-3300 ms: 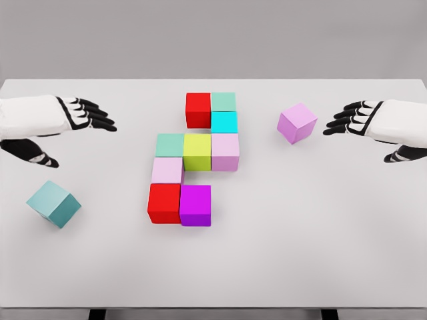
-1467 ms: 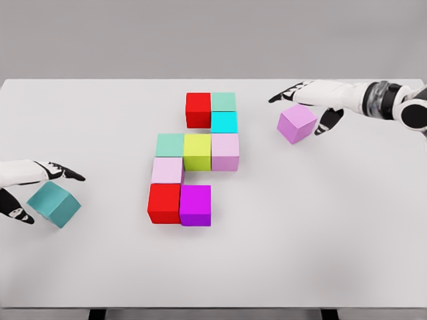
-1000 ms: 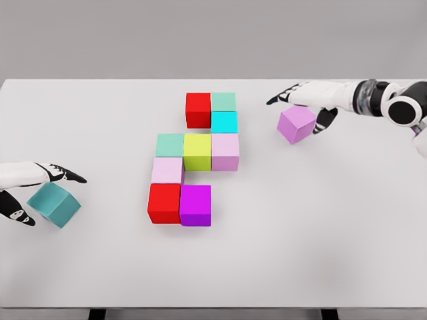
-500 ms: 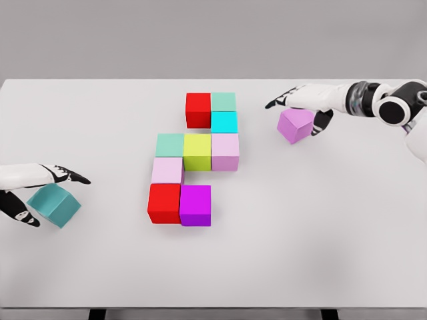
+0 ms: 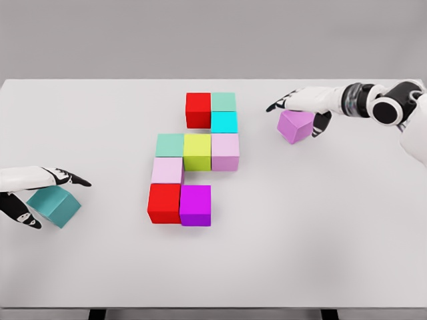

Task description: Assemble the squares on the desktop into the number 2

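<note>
A flat white table (image 5: pixel 320 240) fills the view, with a plain grey wall (image 5: pixel 213 37) behind it. No containers are on the surface, only coloured cubes.

The right hand (image 5: pixel 303 107) lies over the light purple cube (image 5: pixel 295 127), fingers stretched across its top and the thumb down at its right side; whether it really grips the cube I cannot tell. The left hand (image 5: pixel 33 187) sits over the teal cube (image 5: pixel 57 204), fingers spread above it and the thumb at its left.

Between the two hands stands the cluster of nine touching cubes (image 5: pixel 195 159), well apart from both, with red, green, cyan, yellow, pink and magenta pieces.
</note>
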Robot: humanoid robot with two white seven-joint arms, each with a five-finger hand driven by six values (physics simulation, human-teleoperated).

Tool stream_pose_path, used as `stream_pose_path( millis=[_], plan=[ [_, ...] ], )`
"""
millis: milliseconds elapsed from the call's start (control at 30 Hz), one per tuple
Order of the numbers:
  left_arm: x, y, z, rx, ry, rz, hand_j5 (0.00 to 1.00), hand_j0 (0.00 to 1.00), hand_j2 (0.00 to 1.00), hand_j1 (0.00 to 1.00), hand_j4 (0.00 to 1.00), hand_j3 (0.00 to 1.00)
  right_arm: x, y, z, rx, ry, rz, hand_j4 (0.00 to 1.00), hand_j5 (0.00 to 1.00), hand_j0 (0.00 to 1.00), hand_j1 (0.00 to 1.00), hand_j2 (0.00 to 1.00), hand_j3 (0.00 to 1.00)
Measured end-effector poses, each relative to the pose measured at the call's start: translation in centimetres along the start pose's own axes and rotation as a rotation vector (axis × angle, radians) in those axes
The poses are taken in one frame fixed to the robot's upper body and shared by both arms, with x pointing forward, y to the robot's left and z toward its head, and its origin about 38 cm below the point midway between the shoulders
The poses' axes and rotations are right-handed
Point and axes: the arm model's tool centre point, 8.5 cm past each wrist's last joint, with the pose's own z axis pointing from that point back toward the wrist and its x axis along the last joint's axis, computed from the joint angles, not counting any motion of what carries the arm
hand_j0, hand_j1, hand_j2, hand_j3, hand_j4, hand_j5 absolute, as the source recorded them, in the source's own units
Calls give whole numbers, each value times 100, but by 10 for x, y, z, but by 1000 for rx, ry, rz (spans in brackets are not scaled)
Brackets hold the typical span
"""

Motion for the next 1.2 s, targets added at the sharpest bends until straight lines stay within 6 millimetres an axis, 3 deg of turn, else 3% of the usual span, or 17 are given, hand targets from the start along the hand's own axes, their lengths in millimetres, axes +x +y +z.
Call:
stream_pose_path(
  millis=[133, 200, 367, 533, 633, 767, 933, 1200],
  plan=[
    [-1, -1, 0, -1, 4, 3, 95, 95, 95, 95, 95, 95, -3, -2, 0, 4, 14, 11, 100, 100, 100, 100, 100, 100],
    [-2, -1, 0, -3, 6, 2, 83, 83, 83, 83, 83, 83, -4, -2, 0, 7, 21, 9, 100, 100, 100, 100, 100, 100],
    [-2, -4, 0, -10, 8, 4, 72, 72, 72, 72, 72, 72, -5, -2, -3, 10, 22, 5, 100, 100, 100, 100, 100, 100],
    [-3, -4, 0, -6, 7, 17, 53, 53, 53, 53, 53, 53, -4, 1, -5, 19, 21, 5, 100, 100, 100, 100, 100, 100],
    [-3, -5, 1, -1, 8, 29, 51, 51, 51, 51, 51, 51, -5, -1, -5, 18, 26, 5, 100, 100, 100, 100, 100, 100],
    [-3, -6, 1, -12, 7, 24, 48, 48, 48, 48, 48, 48, -7, 0, -6, 22, 30, 0, 87, 87, 87, 87, 87, 87],
    [-2, -7, 1, -18, 6, 17, 41, 41, 41, 41, 41, 41, -6, 2, -8, 30, 28, 1, 81, 81, 81, 81, 81, 81],
    [1, -6, 1, -26, 3, -5, 36, 36, 36, 36, 36, 36, -2, 5, -12, 37, 22, 0, 81, 81, 81, 81, 81, 81]
  ],
)
